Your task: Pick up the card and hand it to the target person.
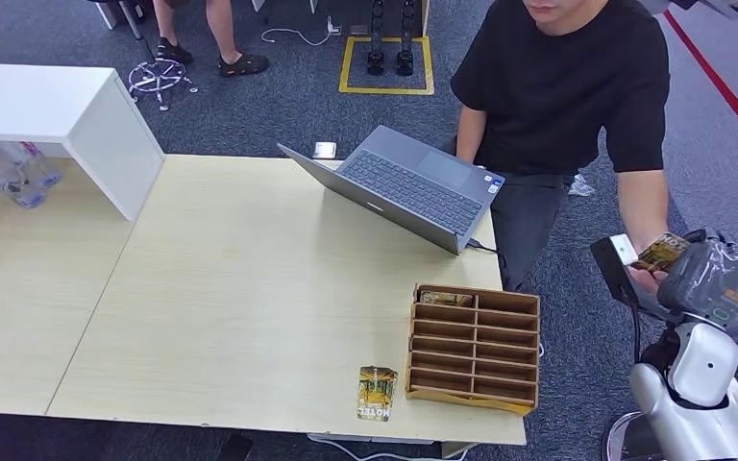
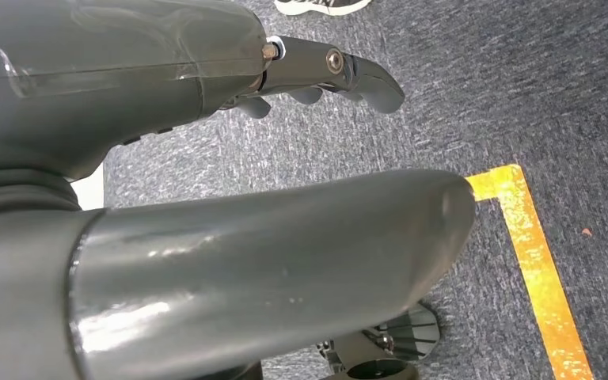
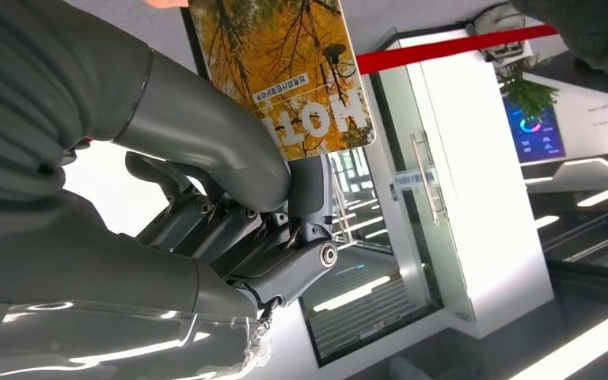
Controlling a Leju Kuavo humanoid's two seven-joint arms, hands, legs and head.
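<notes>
My right hand [image 1: 709,276] is raised off the table's right side, beside the person in a black shirt [image 1: 562,86]. It pinches a yellow-and-brown hotel card [image 1: 661,252] [image 3: 285,71] between thumb and fingers [image 3: 301,190]. The person's hand [image 1: 647,277] is at the card's far end; I cannot tell whether it grips the card. A second such card [image 1: 377,393] lies flat near the table's front edge. My left hand [image 2: 206,261] hangs over the carpet holding nothing, fingers [image 2: 324,70] apart from the thumb.
A wooden slotted organizer [image 1: 476,348] stands at the table's front right, with a card [image 1: 445,299] in its back row. An open grey laptop [image 1: 408,187] sits at the far edge. A white shelf [image 1: 58,110] and water bottles [image 1: 14,173] are at the left.
</notes>
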